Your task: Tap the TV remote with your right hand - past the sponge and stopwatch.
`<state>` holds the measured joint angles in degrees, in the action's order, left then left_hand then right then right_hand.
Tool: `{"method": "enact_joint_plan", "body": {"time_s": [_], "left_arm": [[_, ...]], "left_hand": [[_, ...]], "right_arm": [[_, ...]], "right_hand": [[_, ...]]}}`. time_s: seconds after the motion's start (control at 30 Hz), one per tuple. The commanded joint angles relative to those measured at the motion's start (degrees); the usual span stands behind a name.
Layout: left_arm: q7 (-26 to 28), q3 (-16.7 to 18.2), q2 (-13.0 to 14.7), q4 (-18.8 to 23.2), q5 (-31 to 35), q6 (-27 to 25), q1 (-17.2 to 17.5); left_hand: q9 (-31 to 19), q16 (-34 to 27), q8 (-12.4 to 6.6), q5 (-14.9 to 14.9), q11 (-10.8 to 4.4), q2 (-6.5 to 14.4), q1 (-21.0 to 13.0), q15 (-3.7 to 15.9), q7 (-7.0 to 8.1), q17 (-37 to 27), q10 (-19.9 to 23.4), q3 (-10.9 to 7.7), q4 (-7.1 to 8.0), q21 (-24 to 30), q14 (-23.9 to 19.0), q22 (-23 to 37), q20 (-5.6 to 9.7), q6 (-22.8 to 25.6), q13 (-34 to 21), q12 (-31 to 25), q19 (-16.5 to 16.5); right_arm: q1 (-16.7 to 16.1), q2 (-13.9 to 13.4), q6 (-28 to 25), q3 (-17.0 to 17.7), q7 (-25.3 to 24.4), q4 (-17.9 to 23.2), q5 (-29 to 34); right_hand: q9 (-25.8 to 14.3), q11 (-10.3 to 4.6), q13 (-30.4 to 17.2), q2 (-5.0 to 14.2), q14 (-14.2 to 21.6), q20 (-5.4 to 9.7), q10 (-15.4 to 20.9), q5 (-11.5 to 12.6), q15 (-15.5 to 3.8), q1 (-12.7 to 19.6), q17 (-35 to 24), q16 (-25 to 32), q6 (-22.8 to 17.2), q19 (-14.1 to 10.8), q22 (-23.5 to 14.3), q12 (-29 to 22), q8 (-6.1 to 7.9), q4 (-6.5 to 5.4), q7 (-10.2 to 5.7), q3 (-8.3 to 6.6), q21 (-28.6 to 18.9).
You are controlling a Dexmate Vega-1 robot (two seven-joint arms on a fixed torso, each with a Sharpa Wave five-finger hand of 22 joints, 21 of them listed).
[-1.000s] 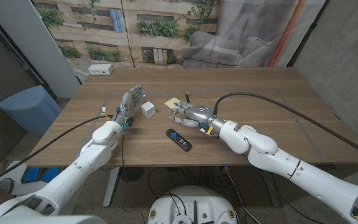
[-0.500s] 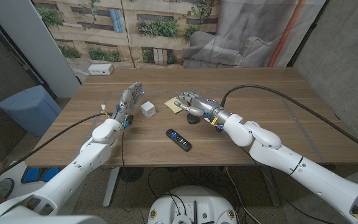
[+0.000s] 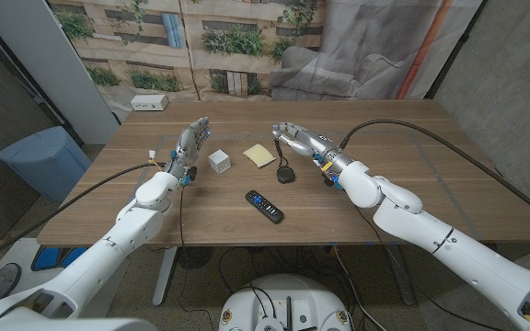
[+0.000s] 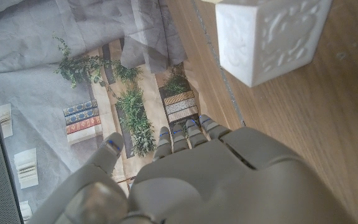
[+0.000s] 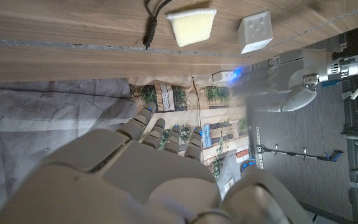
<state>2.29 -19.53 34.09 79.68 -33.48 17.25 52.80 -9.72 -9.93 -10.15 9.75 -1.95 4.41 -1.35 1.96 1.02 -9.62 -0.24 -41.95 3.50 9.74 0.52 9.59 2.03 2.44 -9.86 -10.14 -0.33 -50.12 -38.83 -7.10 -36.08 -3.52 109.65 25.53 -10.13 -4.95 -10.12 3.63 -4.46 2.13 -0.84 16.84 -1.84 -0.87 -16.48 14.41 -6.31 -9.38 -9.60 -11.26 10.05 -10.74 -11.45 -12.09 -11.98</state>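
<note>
Both hands spread, holding nothing; right hand [image 3: 294, 138] raised beyond sponge [image 3: 259, 154]; remote [image 3: 264, 206] near table edge.

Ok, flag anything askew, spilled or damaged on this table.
Nothing stands out. The TV remote lies diagonally but intact near the front edge; the sponge, stopwatch and white cube sit undisturbed. No spills.

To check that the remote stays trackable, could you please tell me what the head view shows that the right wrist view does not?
The head view contributes the TV remote and the body of the stopwatch, which lies farther from the robot than the remote. The right wrist view contributes a close look along the palm of the right robot hand, fingers apart, holding nothing. Both share the sponge, the white cube and the left robot hand.
</note>
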Motion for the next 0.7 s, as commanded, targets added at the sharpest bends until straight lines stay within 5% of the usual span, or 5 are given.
{"method": "enact_joint_plan", "body": {"time_s": [0.03, 0.4, 0.7], "left_arm": [[1.32, -0.92, -0.08, -0.20, 1.45, -2.21, -1.31], [2.01, -1.23, 2.40, 1.43, 3.41, -4.14, -0.83], [5.48, -0.79, -0.17, 1.69, 4.91, 0.26, 0.43]], "left_hand": [[-0.21, -0.30, -0.38, 0.29, -0.25, 3.44, -0.04, 1.04, -0.13, 0.06, 0.63, -0.21, -0.43, 1.11, -0.82, 0.20, 3.45, 0.85, -0.02, -0.57, 1.53], [-0.23, -0.05, -0.38, 0.32, -0.05, 3.63, -0.04, 0.91, -0.20, 0.02, 0.06, -0.23, -0.43, 1.07, -0.11, 0.20, 3.63, 1.06, -0.03, -0.42, 1.34], [-0.23, -0.15, -0.32, 0.29, -0.03, 3.62, 0.23, 0.70, -0.21, -0.10, 0.14, -0.06, -0.13, 0.90, -0.10, 0.21, 4.10, 1.04, -0.04, -0.49, 0.75]], "right_arm": [[0.39, 1.33, -1.80, 2.46, -4.14, -1.32, -9.30], [-0.21, 2.25, -4.40, 5.24, -7.52, -2.19, -16.64], [-0.03, 2.75, -1.82, 7.02, -9.28, -5.31, -23.30]], "right_hand": [[0.06, 0.04, -0.10, 5.82, 0.96, 0.20, 1.18, 0.41, -1.02, 0.54, 0.14, 0.29, 0.55, -1.18, -0.05, -0.38, 0.01, 0.26, -0.05, -0.10, -0.34], [0.08, 0.55, -0.07, 5.70, 1.81, 0.47, 2.95, 0.41, -1.07, 0.71, 0.49, 0.27, 0.23, -2.44, -0.01, -0.65, 0.36, 0.40, 0.37, -0.18, -0.38], [0.10, 0.82, -0.05, 5.57, 1.45, 0.53, 3.31, 0.42, -1.15, 0.68, 0.72, -0.12, 0.67, -2.30, 0.00, -0.47, 0.25, 0.41, 0.98, -0.14, 0.00]]}}
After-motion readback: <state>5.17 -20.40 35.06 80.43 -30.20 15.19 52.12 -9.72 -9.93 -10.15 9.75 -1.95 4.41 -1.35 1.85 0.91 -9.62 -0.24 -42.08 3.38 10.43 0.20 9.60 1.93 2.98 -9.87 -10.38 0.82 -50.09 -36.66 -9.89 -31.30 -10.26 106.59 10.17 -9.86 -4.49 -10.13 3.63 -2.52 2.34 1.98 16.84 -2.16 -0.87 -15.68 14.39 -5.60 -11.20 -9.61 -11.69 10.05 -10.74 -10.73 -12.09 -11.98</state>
